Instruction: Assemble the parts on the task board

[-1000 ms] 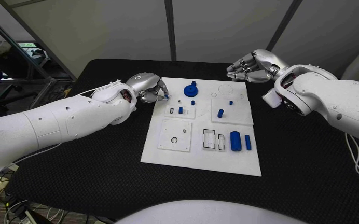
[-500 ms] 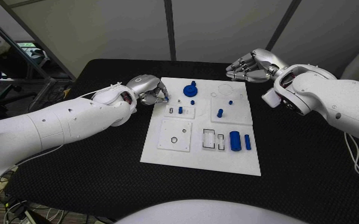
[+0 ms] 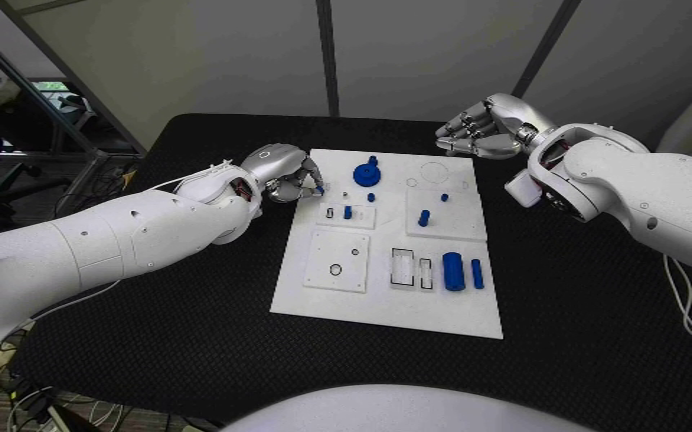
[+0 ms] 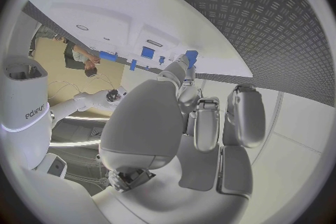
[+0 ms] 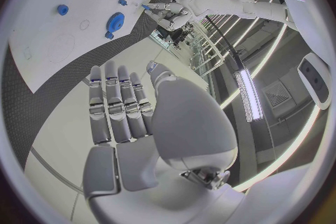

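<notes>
Board: flat white plate, matte, rectangular, mid-table on black cloth with a fine weave. Three raised white tiles sit on its upper and lower halves, some with round or slotted cut-outs.

Parts: glossy blue plastic. Gear with a toothed rim at the board's 12 o'clock; small peg and stud just below it; short upright pin near centre-right; thick cylinder and thin bar lying side by side at about 4 o'clock, next to two rectangular slots.

Left hand: silver, smooth shell, at the board's 10 o'clock corner. Fingers curled inward; left wrist view shows a small blue piece pinched at the fingertips.

Right hand: off the board at its 1 o'clock, over the cloth. Fingers extended straight and side by side, holding nothing, touching nothing.
</notes>
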Robot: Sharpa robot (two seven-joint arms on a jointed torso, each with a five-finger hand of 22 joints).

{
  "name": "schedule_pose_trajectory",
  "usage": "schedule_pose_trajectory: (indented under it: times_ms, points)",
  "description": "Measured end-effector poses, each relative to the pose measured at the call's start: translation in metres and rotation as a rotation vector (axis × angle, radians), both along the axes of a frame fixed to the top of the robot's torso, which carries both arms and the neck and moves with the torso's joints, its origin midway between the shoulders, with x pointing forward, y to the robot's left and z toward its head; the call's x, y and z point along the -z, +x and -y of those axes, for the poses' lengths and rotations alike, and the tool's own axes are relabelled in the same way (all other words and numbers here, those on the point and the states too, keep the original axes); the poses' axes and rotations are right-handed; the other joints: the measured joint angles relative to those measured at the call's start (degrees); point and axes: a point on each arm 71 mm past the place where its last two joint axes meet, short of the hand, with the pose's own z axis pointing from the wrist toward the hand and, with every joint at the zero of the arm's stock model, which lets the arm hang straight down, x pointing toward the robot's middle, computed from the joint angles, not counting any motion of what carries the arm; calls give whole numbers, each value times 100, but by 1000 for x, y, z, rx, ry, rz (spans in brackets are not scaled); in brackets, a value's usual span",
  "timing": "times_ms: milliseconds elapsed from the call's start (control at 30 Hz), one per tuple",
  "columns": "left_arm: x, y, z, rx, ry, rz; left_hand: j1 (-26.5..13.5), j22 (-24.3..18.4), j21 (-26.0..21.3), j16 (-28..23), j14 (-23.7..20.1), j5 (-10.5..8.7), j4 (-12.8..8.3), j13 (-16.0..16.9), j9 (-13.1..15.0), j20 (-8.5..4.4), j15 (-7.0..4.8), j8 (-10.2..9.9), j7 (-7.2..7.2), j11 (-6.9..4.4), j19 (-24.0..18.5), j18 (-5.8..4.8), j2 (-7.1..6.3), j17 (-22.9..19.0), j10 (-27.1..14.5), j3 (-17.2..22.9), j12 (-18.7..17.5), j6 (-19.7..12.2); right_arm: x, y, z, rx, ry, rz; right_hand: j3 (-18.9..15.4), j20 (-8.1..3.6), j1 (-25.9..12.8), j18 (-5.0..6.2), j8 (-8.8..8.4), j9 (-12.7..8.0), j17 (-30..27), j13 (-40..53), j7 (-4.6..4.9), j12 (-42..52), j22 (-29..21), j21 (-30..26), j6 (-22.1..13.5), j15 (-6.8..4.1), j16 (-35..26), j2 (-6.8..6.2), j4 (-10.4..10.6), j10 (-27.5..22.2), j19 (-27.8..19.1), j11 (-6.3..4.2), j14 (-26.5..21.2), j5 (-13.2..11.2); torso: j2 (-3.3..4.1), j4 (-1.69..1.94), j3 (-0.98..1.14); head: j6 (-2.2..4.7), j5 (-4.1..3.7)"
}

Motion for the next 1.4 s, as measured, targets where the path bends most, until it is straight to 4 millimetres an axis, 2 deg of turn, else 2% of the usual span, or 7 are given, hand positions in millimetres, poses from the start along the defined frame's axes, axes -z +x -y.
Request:
schedule_pose_trajectory:
  times_ms: [833, 1167, 1267, 1333, 1400]
  points:
    - [4, 1, -2, 4, 14, -21, 1, 0, 0, 0, 0, 19, 32, -71, 0, 0, 0, 1, -19, -3, 0, 0, 1, 0, -42, 65, -62, -22, 0, 0, 0, 0, 0, 0, 0, 0, 0, 0, 0, 0, 0, 0, 0, 0, 0, 0, 0, 0, 0, 0, 0, 0, 0, 0, 0, 0, 2, -4, 2, -19, 8]
    - [3, 1, -2, 6, 17, -27, 19, 0, -23, 0, 0, 10, 32, -84, 6, 0, 0, 63, -19, -3, 0, 0, -175, 0, -82, 65, -85, -22, 0, 0, 0, 0, 0, 0, 0, 0, 0, 0, 0, 0, 0, 0, 0, 0, 0, 0, 0, 0, 0, 0, 0, 0, 0, 0, 0, 0, 2, -4, 2, -21, 8]
    - [3, 1, -2, 6, 17, -28, 14, 0, -23, 0, 0, 10, 32, -84, 21, 0, 0, 64, -18, -3, 0, 0, -181, 0, -82, 65, -85, -23, 0, 0, 0, 0, 0, 0, 0, 0, 0, 0, 0, 0, 0, 0, 0, 0, 0, 0, 0, 0, 0, 0, 0, 0, 0, 0, 0, 0, 2, -4, 2, -19, 8]
    - [3, 1, -2, 6, 17, -28, 7, 0, -23, 0, 0, 10, 32, -79, 364, 0, 0, 64, -7, -3, 0, 0, -249, 0, -82, 65, -85, -34, 0, 0, 0, 0, 0, 0, 0, 0, 0, 0, 0, 0, 0, 0, 0, 0, 0, 0, 0, 0, 0, 0, 0, 0, 0, 0, 0, 0, 2, -4, 2, -19, 8]
    - [4, 1, -3, 6, 18, -29, 3, 0, -23, 0, 0, 10, 32, -52, 400, 0, 0, 64, 2, -3, 0, 0, -253, 0, -83, 65, -85, -44, 0, 0, 0, 0, 0, 0, 0, 0, 0, 0, 0, 0, 0, 0, 0, 0, 0, 0, 0, 0, 0, 0, 0, 0, 0, 0, 0, 0, 2, -4, 2, -20, 8]
